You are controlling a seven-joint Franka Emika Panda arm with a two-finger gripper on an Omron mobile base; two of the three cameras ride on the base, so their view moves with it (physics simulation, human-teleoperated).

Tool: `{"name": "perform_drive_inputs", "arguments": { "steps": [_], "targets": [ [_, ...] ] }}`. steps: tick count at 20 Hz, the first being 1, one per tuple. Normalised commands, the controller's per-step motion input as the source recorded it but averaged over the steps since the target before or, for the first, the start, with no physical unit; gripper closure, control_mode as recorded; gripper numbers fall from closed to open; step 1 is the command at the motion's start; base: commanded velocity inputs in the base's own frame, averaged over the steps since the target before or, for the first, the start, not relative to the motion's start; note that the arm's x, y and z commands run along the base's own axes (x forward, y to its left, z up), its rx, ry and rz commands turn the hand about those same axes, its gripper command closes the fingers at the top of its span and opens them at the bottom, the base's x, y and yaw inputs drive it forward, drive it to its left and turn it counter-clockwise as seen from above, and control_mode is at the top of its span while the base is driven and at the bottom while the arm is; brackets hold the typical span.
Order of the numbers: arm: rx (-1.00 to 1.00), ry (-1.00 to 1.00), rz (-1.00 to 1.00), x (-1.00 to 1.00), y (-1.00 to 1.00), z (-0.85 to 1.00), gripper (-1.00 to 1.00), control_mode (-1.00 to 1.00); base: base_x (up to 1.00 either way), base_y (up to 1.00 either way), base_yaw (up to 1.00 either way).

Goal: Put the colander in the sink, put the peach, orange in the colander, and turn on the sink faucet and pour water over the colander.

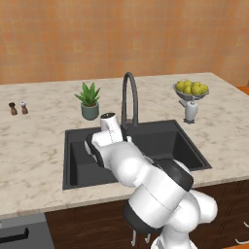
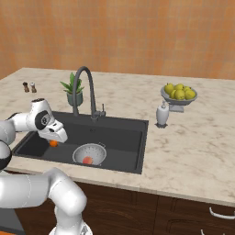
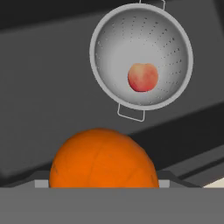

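My gripper (image 2: pixel 54 139) hangs over the left part of the dark sink (image 2: pixel 120 137), shut on the orange (image 2: pixel 53 143). In the hand view the orange (image 3: pixel 103 159) bulges large at the bottom between the fingers. The silver colander (image 2: pixel 89 153) sits upright on the sink floor, to the right of the gripper and apart from it. The pinkish-red peach (image 3: pixel 143 77) lies inside the colander (image 3: pixel 141 35), near its middle. The dark gooseneck faucet (image 2: pixel 85 89) arches behind the sink; no water runs from it.
A potted plant (image 1: pixel 90 102) stands behind the sink to the left of the faucet (image 1: pixel 130 97). A stemmed bowl of yellow-green fruit (image 1: pixel 191 90) and a white bottle (image 1: pixel 190 112) stand at the right. Two small shakers (image 1: pixel 17 108) sit far left.
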Motion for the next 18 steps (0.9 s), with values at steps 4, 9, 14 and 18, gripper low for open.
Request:
{"name": "perform_drive_inputs", "arguments": {
  "steps": [4, 9, 14, 18],
  "targets": [
    [0.0, -0.04, 0.17, -0.07, -0.96, 0.0, 1.0, -1.0, 0.0, 0.0, 0.0],
    [0.0, -0.1, 0.26, -0.15, -0.9, 0.01, 1.0, -1.0, 0.0, 0.0, 0.0],
    [0.02, -0.23, 0.27, -0.18, -0.85, 0.07, 1.0, -1.0, 0.0, 0.0, 0.0],
    [0.03, -0.23, 0.18, -0.17, -0.82, 0.08, 1.0, -1.0, 0.0, 0.0, 0.0]
  ]
}}
